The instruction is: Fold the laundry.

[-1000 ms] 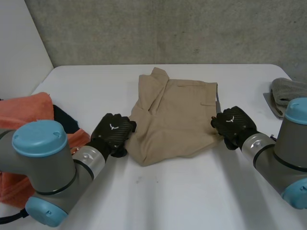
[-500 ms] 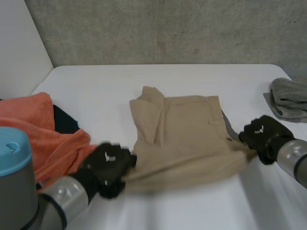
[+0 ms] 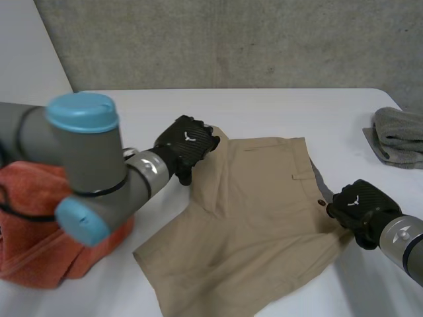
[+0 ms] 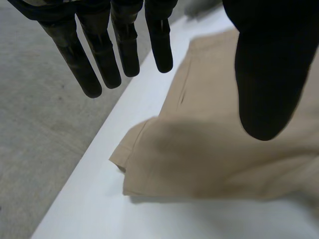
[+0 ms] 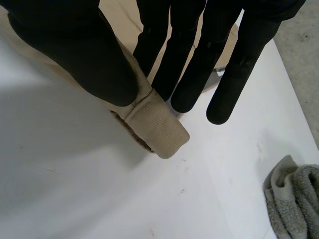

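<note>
I see the tan shorts (image 3: pixel 251 211) lying partly spread on the desk (image 3: pixel 277 105). Their waist is toward my right side, and the two legs run away toward my left, so the long axis crosses in front of me.

My right hand (image 3: pixel 360 206) is clamped on the near end of the waistband (image 5: pixel 149 119), pinching the rolled cloth between thumb and fingers. My left hand (image 3: pixel 186 140) is released, with its fingers (image 4: pixel 84 74) straight and nothing in them. It hovers over the far leg, and that leg's hem corner lies on the desk just beyond the fingertips.

That corner is what the next move turns on, I think. The left hand is much the nearer one and needs to drop and reach slightly forward to catch it.

The other leg points toward the near edge of the desk, close to the orange cloth (image 3: pixel 39 251), so room is tight there. The far edge of the desk is bare. A strip of bare surface also separates the waist from the grey cloth (image 3: pixel 400 135) on the right.
</note>
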Robot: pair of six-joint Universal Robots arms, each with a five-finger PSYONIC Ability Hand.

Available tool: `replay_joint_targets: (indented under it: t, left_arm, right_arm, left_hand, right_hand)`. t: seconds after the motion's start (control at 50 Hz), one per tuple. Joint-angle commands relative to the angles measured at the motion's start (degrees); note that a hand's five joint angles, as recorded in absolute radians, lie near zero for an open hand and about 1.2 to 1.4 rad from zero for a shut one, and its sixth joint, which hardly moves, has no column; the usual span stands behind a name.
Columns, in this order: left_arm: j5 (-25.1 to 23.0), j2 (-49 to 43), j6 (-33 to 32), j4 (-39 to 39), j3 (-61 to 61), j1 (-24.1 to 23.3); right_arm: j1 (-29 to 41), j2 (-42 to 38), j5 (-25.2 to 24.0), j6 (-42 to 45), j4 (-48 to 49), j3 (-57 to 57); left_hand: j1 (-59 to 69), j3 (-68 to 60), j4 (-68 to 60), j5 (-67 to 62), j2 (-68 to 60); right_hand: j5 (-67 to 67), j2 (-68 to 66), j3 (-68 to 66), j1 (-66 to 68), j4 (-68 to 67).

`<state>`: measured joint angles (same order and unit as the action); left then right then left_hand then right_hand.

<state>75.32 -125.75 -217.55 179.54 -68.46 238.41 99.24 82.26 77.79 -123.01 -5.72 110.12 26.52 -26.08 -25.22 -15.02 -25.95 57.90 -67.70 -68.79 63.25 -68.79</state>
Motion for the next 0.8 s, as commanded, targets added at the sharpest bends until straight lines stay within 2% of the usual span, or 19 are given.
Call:
replay_joint_targets:
  t: [0.02,0.12,0.2,0.22,0.24,0.28,0.38,0.46,0.64,0.74,0.76,0.8]
  left_arm:
    - [-7.37,-17.5,-10.79,0.54,15.19,2.33]
    - [-7.91,-22.34,-10.7,0.9,18.72,3.99]
    - [-8.08,-22.87,-10.88,1.07,17.93,4.43]
    - [-7.39,-22.44,-10.79,1.77,17.23,4.44]
    - [-6.86,-22.17,-10.62,2.38,16.7,4.44]
    - [-5.02,-21.03,-10.53,4.4,15.3,4.61]
    - [4.37,-14.63,-11.05,12.48,5.65,5.4]
    - [7.99,-10.85,-10.71,13.99,-1.12,6.45]
    - [10.46,-5.74,-10.35,13.82,-9.93,6.28]
    - [12.74,-3.89,-8.07,13.38,-12.48,5.67]
    - [13.36,-3.1,-6.85,13.2,-13.09,5.49]
    - [14.06,-1.7,-5.52,13.03,-13.53,5.23]
  right_arm:
    - [0.25,-2.63,0.0,-0.04,1.94,0.8]
    - [0.25,-4.3,0.0,-0.13,2.55,1.07]
    - [-0.1,-5.01,0.0,-0.04,3.08,0.98]
    - [-0.19,-5.01,0.0,-0.04,3.08,0.98]
    - [-0.19,-5.01,0.0,-0.04,3.17,0.89]
    - [-0.19,-5.01,0.0,-0.04,3.35,0.8]
    - [-0.1,-5.01,0.09,-0.13,3.43,0.71]
    - [-0.1,-5.01,0.09,-0.13,3.43,0.89]
    - [-0.19,-4.92,0.09,-0.3,3.52,0.89]
    - [-0.1,-5.01,0.35,-0.3,4.14,0.98]
    - [-0.19,-5.01,0.26,-0.3,4.22,0.98]
    - [-0.19,-5.01,0.26,-0.39,4.23,1.07]
  left_hand:
    - [3.7,-4.15,-5.0,-5.21,-4.27]
    - [15.8,-16.25,-17.1,-17.3,-16.37]
    - [37.12,-37.57,-38.42,-38.62,-37.69]
    - [49.17,-49.62,-50.47,-50.68,-49.74]
    - [53.43,-53.88,-54.73,-54.94,-54.01]
    - [53.48,-53.92,-54.78,-54.98,-54.05]
    - [53.48,-53.92,-54.78,-54.98,-54.05]
    - [53.48,-53.92,-54.78,-54.98,-54.05]
    - [53.48,-53.92,-54.78,-54.98,-54.05]
    - [37.56,-38.01,-38.86,-39.06,-38.13]
    - [25.53,-25.98,-26.83,-27.03,-26.1]
    - [14.85,-15.3,-16.15,-16.36,-15.43]
  right_hand:
    - [12.1,-12.3,-11.21,16.75,-11.21]
    - [12.1,-12.3,-11.21,16.75,-11.21]
    - [12.1,-12.3,-11.21,16.75,-11.21]
    - [12.1,-12.3,-11.21,16.75,-11.21]
    - [12.1,-12.3,-11.21,16.75,-11.21]
    - [12.1,-12.3,-11.21,16.75,-11.21]
    - [12.1,-12.3,-11.21,16.75,-11.21]
    - [12.1,-12.3,-11.21,16.75,-11.21]
    - [12.1,-12.3,-11.21,16.75,-11.21]
    - [12.1,-12.3,-11.21,16.75,-11.21]
    - [12.1,-12.3,-11.21,16.75,-11.21]
    - [12.1,-12.3,-11.21,16.75,-11.21]
